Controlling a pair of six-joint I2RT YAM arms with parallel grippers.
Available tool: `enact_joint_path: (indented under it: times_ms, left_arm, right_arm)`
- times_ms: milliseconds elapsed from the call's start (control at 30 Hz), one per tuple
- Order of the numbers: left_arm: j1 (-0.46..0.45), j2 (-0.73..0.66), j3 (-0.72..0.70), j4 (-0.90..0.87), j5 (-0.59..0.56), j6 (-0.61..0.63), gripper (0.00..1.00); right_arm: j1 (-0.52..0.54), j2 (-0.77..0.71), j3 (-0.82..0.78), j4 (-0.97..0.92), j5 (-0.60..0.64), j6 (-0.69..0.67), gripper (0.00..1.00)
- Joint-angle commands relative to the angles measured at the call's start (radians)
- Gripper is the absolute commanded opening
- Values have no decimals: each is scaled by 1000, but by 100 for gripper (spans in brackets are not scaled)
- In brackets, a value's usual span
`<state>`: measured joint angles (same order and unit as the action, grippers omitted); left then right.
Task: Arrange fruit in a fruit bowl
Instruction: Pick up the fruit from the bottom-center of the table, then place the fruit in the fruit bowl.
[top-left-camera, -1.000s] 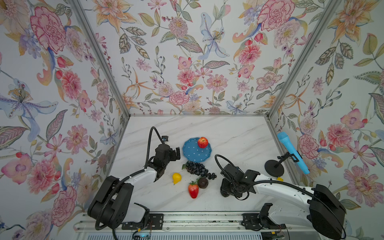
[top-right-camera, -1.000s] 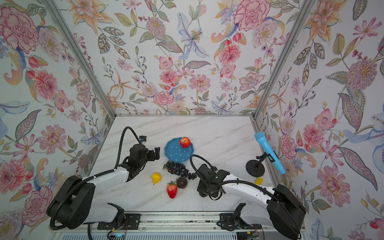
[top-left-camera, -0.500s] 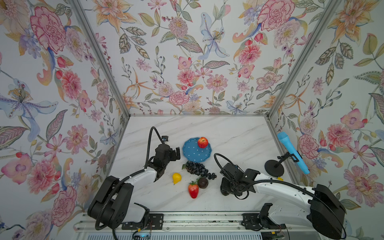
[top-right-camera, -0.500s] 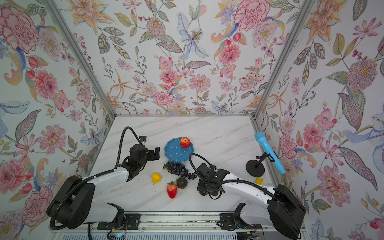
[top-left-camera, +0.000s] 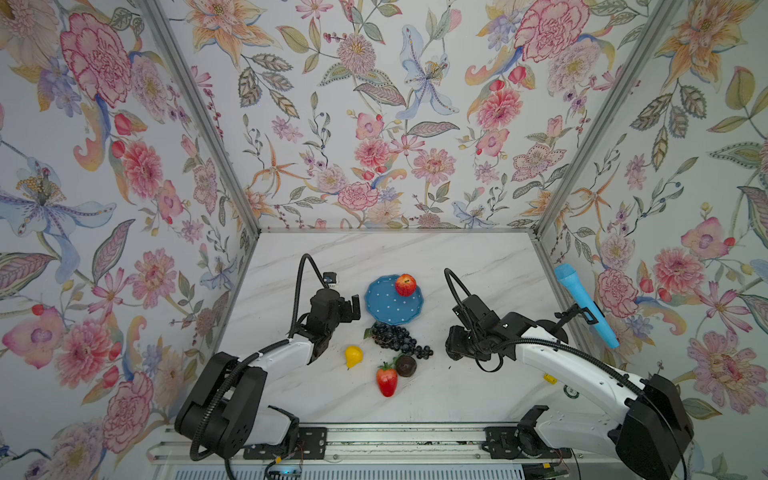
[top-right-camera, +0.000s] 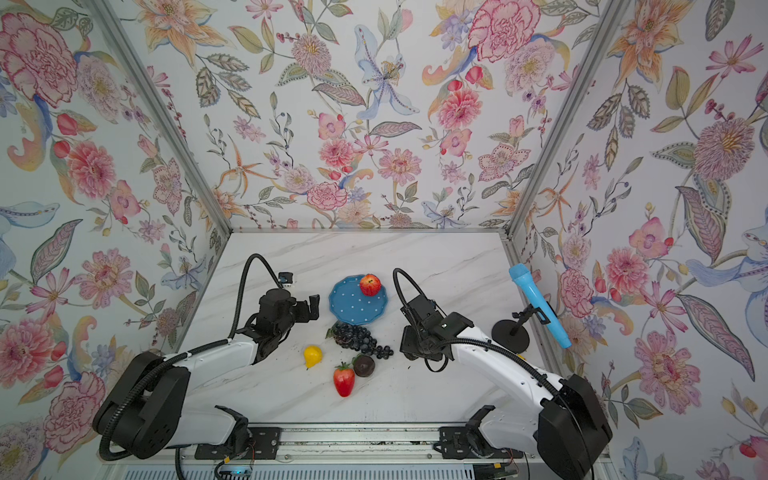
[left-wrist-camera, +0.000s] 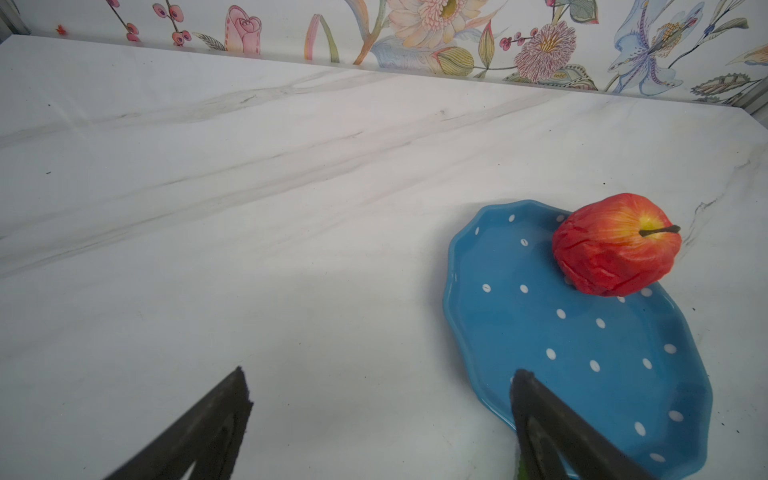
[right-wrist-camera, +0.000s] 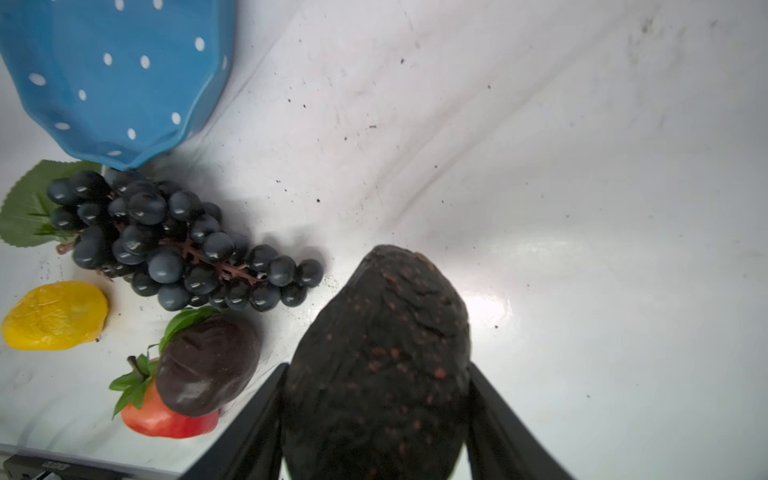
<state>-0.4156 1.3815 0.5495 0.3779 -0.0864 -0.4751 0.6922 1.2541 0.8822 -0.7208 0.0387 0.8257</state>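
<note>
Right tool (right-wrist-camera: 376, 370) grips the blackish avocado (right-wrist-camera: 382, 332) near the grape bunch (top-left-camera: 395, 336); left tool (left-wrist-camera: 380, 376) gapes empty beside the mid-bench polka-dot fruit bowl (top-left-camera: 384, 309), apple (top-left-camera: 405, 284) at its far rim. Next, likely: carry the avocado over into the bowl.

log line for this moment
left gripper open | right gripper shut on avocado | apple in fruit bowl | grape bunch, strawberry on table

Floral-papered walls (top-left-camera: 374, 124) enclose a white, grey-veined marble tabletop (top-left-camera: 415, 257).
</note>
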Motion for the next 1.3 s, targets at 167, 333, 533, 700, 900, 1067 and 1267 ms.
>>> enact_joint_path:
  times_ms: [167, 333, 533, 700, 900, 1067, 1267]
  left_arm:
    - [-3, -25, -13, -4, -10, 6, 99]
    - [-3, -33, -10, -18, -13, 13, 99]
    - [-4, -57, -28, -21, -22, 10, 99]
    - [-4, -50, -28, -16, -15, 4, 99]
    - [-3, -54, -26, -16, -17, 2, 99]
    - [-3, -54, -24, -23, -15, 7, 99]
    - [-4, -55, -18, -25, -12, 7, 99]
  right_arm:
    - [-15, 159, 154, 60, -1, -119, 62]
    - [-10, 274, 248, 84, -2, -146, 63]
    - [12, 369, 328, 102, 30, -153, 63]
    - [19, 447, 391, 114, 30, -167, 64]
    - [25, 530, 469, 126, 25, -190, 64]
    - [17, 590, 519, 126, 19, -208, 64]
    - [15, 634, 554, 125, 27, -221, 64]
